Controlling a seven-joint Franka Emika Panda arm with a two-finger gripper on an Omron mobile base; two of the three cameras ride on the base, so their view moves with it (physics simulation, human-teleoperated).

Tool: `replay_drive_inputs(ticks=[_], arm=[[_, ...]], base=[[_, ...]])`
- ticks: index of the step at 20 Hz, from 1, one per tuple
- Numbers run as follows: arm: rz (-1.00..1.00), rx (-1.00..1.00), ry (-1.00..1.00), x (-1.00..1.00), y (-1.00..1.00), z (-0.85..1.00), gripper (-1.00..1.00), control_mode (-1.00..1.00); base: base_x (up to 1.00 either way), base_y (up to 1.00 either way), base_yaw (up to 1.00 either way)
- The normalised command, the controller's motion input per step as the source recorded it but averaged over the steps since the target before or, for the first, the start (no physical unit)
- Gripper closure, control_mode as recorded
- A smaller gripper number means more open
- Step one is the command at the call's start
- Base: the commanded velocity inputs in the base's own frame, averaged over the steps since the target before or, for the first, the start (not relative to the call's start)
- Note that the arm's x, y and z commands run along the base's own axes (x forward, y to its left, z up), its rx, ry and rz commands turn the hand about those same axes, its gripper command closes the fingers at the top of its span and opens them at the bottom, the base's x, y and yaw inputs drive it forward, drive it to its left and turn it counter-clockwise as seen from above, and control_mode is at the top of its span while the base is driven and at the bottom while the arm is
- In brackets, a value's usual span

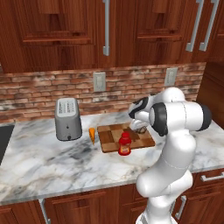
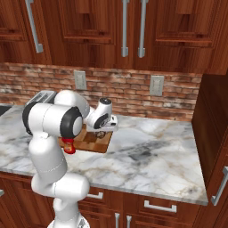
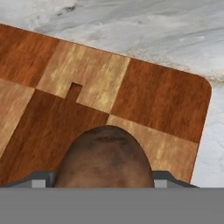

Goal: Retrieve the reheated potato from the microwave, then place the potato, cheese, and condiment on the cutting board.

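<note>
The brown potato (image 3: 105, 157) sits between my gripper's (image 3: 105, 180) two dark finger tips, which press against its sides, so the gripper is shut on it. It hangs just over the right part of the checkered cutting board (image 3: 87, 83). From the left base, the gripper (image 1: 141, 128) is low over the board (image 1: 111, 134), near its far right end. The red condiment bottle (image 1: 124, 145) stands at the board's front edge. The orange cheese wedge (image 1: 92, 135) stands on the counter just left of the board. The microwave is out of view.
A silver toaster (image 1: 68, 119) stands left of the cheese on the marble counter (image 1: 48, 162). A brick wall with outlets runs behind, under wooden cabinets. A tall wooden panel (image 2: 213, 133) closes the counter's right end.
</note>
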Motion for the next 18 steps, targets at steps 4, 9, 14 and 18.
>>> replay_drive_inputs(ticks=[4,9,14,18], arm=[[-0.13,0.00,0.03,-0.17,0.07,-0.35,1.00,-1.00],[-0.13,0.00,0.00,-0.17,0.07,-0.41,-1.00,-1.00],[-0.12,0.00,0.00,-0.19,0.02,-0.40,-1.00,-1.00],[-0.11,0.00,0.00,-0.18,0.00,-0.28,-1.00,-1.00]], base=[[0.00,0.00,0.00],[0.00,0.00,0.00],[0.00,0.00,0.00],[0.00,0.00,0.00]])
